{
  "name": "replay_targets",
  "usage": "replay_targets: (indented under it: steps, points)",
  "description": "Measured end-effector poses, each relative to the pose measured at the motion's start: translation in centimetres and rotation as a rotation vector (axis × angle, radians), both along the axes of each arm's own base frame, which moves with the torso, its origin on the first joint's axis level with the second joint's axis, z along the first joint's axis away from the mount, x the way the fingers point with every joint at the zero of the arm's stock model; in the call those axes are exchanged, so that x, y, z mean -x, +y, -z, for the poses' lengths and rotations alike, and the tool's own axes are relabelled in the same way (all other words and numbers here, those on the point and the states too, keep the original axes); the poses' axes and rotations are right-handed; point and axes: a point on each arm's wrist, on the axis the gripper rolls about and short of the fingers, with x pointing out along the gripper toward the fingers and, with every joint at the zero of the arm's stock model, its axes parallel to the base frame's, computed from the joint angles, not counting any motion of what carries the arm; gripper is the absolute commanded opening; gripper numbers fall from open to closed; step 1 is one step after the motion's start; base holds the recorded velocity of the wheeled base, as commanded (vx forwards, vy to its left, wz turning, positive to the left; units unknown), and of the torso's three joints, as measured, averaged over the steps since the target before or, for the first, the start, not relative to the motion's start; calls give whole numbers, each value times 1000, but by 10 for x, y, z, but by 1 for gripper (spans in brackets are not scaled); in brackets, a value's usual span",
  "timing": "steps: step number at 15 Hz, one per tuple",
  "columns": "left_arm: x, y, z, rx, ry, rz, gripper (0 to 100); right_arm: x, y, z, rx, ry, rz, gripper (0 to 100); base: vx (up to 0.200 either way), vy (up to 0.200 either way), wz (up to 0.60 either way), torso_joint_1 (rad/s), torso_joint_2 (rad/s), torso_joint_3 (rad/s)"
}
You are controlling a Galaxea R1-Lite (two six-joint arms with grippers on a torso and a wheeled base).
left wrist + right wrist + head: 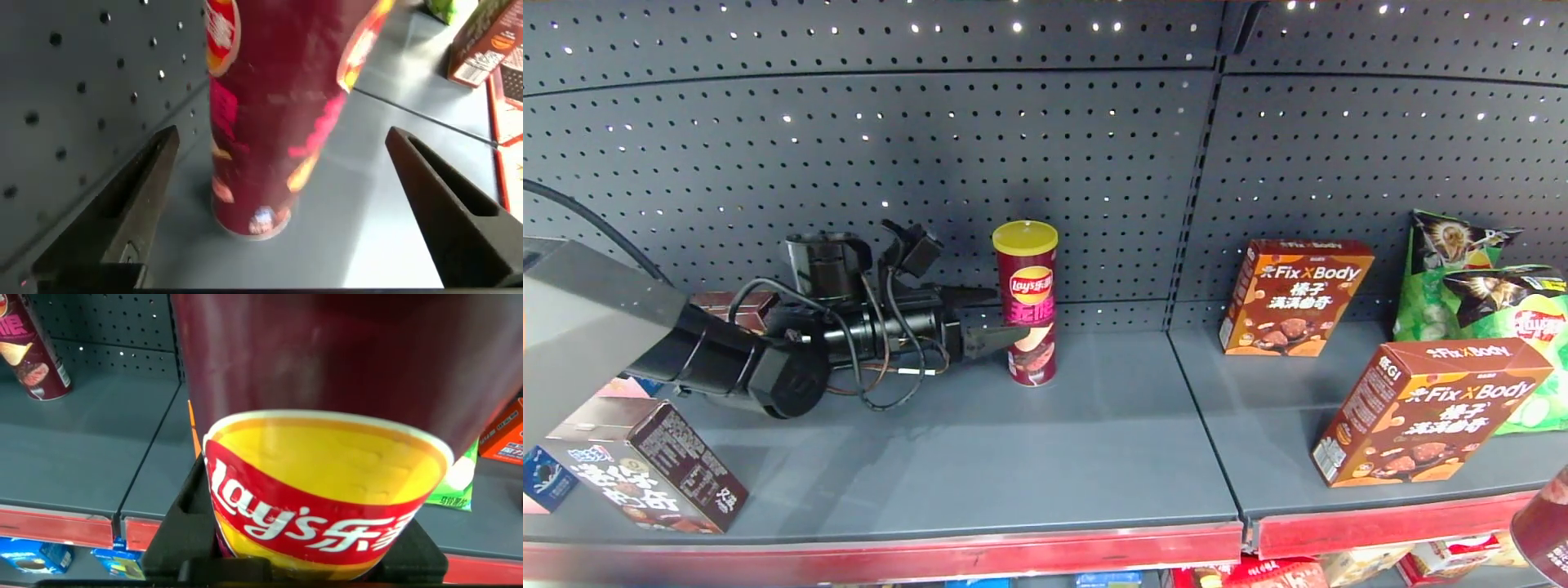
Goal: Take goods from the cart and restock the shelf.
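- Which step is it on?
- The reach-in to grasp, I'd say. The chips can [1029, 302] stands upright on the shelf [1045, 457], far back, just in front of the pegboard [1013, 163] and left of the seam between the 2 shelf boards.
- And the claw there?
- The left claw [1010, 312] comes in from the left, spread wide, with 1 finger on each side of the can. On its wrist camera there is a gap between each finger and the can, so nothing is gripped.
- So that can is placed?
- No, it looks about to be gripped to me. The next move should be a straight move further in to the right with no swing, then closing on the can. The far finger sits near the pegboard, and a tall can like that would tip at a nudge.
- What about the other arm?
- The right claw [310, 563] is clamped on a second can [327, 490], held at the near right, off the shelf's front edge. My guess is it goes up next. The bare stretch right of the chips can, before the 2 brown boxes [1294, 296], looks like the spot
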Motion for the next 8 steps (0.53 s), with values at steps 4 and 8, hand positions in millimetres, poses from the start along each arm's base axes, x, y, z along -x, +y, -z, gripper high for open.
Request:
replay_targets:
  steps: [4,8]
  points:
    - [-16,-11,-3,12,-29,16,100,0,0,0,0,-1,0,0,0,0,0,0,0,0]
    - [-25,-18,6,12,-22,26,100,1,0,2,-2,4,4,0,0,0,0,0,0,0]
